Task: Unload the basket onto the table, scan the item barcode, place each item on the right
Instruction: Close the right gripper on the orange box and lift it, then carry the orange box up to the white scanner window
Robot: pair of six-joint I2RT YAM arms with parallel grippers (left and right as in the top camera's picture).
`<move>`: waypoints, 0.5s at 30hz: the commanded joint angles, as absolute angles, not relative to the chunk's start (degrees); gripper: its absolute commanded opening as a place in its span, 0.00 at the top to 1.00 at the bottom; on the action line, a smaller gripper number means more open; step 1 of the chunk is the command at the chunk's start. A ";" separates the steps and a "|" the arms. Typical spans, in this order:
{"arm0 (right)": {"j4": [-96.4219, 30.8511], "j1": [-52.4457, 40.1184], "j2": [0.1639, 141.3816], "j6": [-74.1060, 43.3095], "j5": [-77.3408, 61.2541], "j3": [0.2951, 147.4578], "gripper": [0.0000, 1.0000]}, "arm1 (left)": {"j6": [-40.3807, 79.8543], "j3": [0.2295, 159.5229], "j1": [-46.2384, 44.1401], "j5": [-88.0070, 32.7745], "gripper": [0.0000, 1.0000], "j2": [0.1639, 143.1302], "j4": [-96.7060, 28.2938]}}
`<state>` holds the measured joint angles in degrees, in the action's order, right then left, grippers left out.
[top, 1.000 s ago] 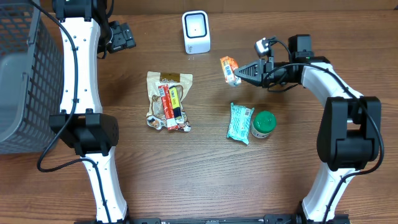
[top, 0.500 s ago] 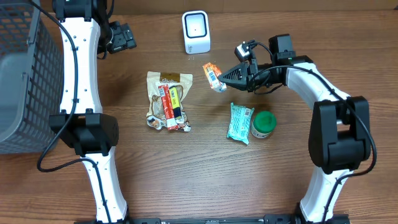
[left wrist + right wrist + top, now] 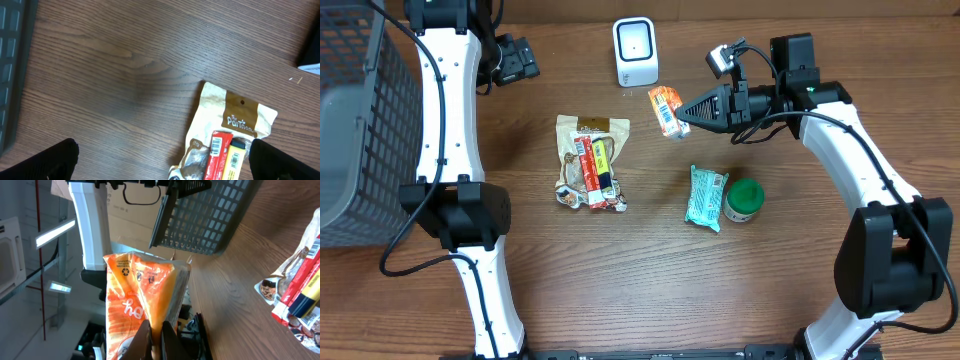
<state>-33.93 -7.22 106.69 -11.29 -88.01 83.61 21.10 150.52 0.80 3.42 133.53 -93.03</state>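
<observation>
The crinkly orange snack packet [image 3: 664, 108] hangs in the air just in front of the small white box-shaped scanner [image 3: 635, 52], a little to its right and not touching it. It is pinched by one edge in the right gripper [image 3: 684, 108], whose jaws are clamped tight on the foil. From the wrist view the packet [image 3: 142, 287] stands upright out of the fingers, printed face showing, but I cannot make out where the barcode sits. To my eye the job now is presentation: the arm should turn the packet so the coded panel squarely faces the scanner's window, keep the foil flat rather than bowed, and hold it steady and close until it reads. The grip on the edge looks sensible, as it leaves most of the surface uncovered. Below on the brown wooden table [image 3: 620, 290] lie a beige pouch with red and yellow sticks [image 3: 592, 160], a mint-green wrapped bar [image 3: 705, 197] and a green-lidded jar [image 3: 744, 198] touching it. The left gripper [image 3: 512, 58] waits far off with its jaws spread wide, near the grey mesh basket [image 3: 350, 130].
</observation>
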 commanded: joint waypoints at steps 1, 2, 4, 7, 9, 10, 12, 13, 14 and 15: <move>-33.87 -7.18 104.05 -12.23 -89.93 85.17 0.96 | 22.31 150.21 0.62 2.96 0.00 133.82 -92.88; -33.87 -7.18 103.90 -12.23 -89.93 85.17 0.96 | 22.31 150.21 0.62 2.96 0.00 133.82 -92.90; -33.87 -7.18 103.59 -12.23 -89.93 85.17 0.96 | 22.31 150.21 0.60 2.94 0.00 133.82 -92.88; -33.85 -7.18 103.22 -12.23 -89.93 85.17 0.96 | 22.31 150.21 0.62 2.94 0.00 133.82 -92.88; -33.82 -7.18 102.96 -12.21 -89.93 85.17 0.96 | 22.31 150.21 0.62 2.96 0.00 133.82 -92.88; -33.69 -7.18 102.94 -12.23 -89.93 85.17 0.96 | 22.31 150.21 0.62 2.96 0.00 133.82 -92.88; -33.65 -7.18 102.85 -12.23 -89.93 85.17 0.96 | 22.31 150.21 0.62 2.96 0.00 133.82 -92.88; -33.65 -7.18 102.85 -12.23 -89.93 85.17 0.96 | 22.31 150.21 0.62 2.94 0.00 133.82 -92.88; -33.67 -7.18 102.85 -12.23 -89.93 85.17 0.96 | 22.31 150.21 0.62 2.96 0.00 133.82 -92.88; -33.67 -7.18 102.85 -12.23 -89.93 85.17 0.96 | 22.31 150.21 0.62 2.96 0.00 133.82 -92.88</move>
<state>-33.91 -7.20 105.23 -12.03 -88.03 83.61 21.10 150.45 0.80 3.42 133.53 -93.03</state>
